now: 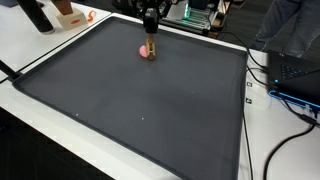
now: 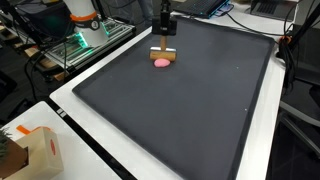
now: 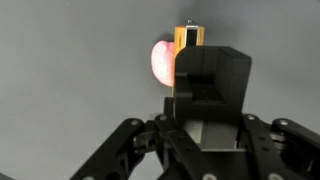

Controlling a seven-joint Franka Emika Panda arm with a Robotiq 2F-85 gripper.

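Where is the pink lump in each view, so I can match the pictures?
In an exterior view: pink lump, upper middle of the dark mat.
In an exterior view: upper middle, just before the orange-brown roller.
Wrist view: upper centre, left of the roller.
Shared landmark: that roller.

A white table (image 1: pixel 30 125) carries a large dark grey mat (image 1: pixel 140 110) under even indoor light, with black cables (image 1: pixel 296 108) trailing along one edge, a cardboard box (image 2: pixel 38 150) at a corner and green-lit equipment (image 2: pixel 78 42) beyond.
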